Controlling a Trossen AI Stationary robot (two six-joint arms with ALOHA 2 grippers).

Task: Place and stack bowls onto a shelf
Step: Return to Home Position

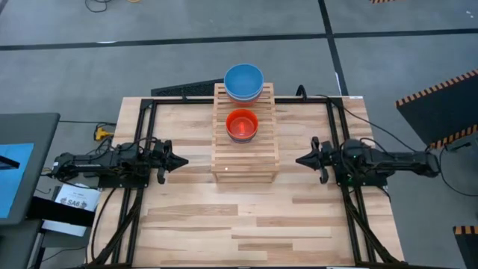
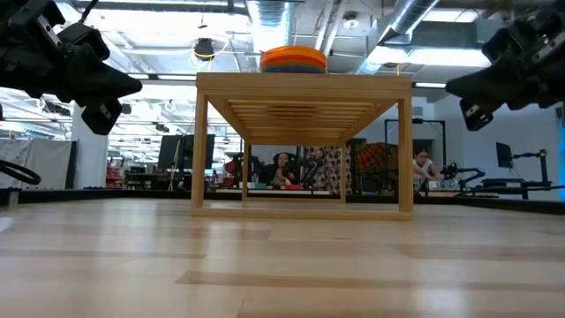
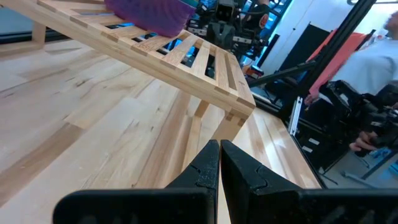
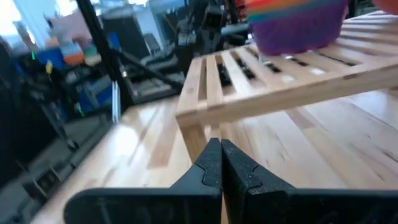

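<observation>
A robotics lab or workshop is being shown: bare ceiling ducts point(image 2: 269, 12) are being seen high above the left tool point(image 2: 134, 87) and right tool point(image 2: 452, 87), seated people point(image 2: 424, 166) are being glimpsed far beyond them, and hazard-striped floor marking point(image 1: 437, 91) is being seen outward of the right tool.

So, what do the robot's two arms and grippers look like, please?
The left arm and right arm are matte black and slim, with bulky joints. The left gripper and right gripper each carry two black fingers tapering to a point. Black cables trail from each base.
</observation>
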